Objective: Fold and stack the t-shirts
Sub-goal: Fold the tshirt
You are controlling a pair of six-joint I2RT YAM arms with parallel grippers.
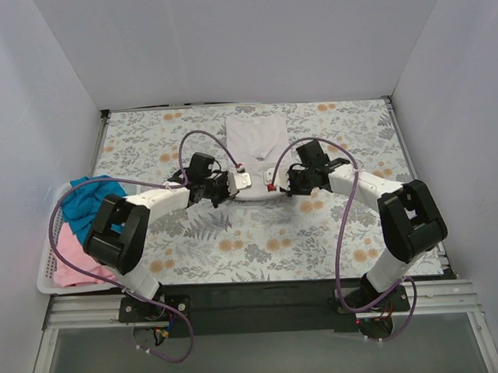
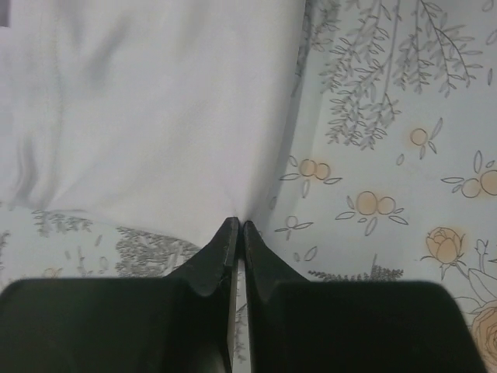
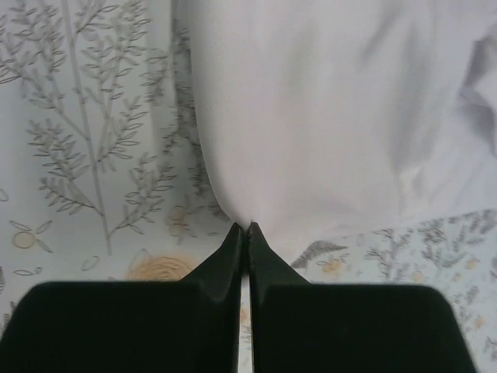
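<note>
Two pinches set, one per arm. Nearest, at 6 o'clock: both arm bases on the table's near edge. Near-left, toward 9 o'clock: white slotted basket [image 1: 44, 275] holding a pink t-shirt [image 1: 67, 254] and, just beyond it, a teal-blue t-shirt [image 1: 90, 196], both crumpled, neither folded.

Centre of the floral table cover [image 1: 235, 244]: left gripper [image 2: 235, 225] pressed together on a near-hem corner of the white t-shirt [image 1: 254, 137], cloth puckering into the tips. Right gripper [image 3: 241, 228] likewise clamped on the same hem's other corner, just beside the left, toward 3 o'clock.

From there toward 12 o'clock: white t-shirt lying flat as a narrow panel, sides apparently turned in, far end near the table's far edge.

Judged step: the lengthwise fold of the white shirt, hem gripped and ready to go over.

Next move, by judgement: lift both corners together, carry them toward 12 o'clock at matching height and pace, lay hem on the far end, then release. Risk: an uneven pull skewing the panel, or dragging the whole shirt instead of folding it.
</note>
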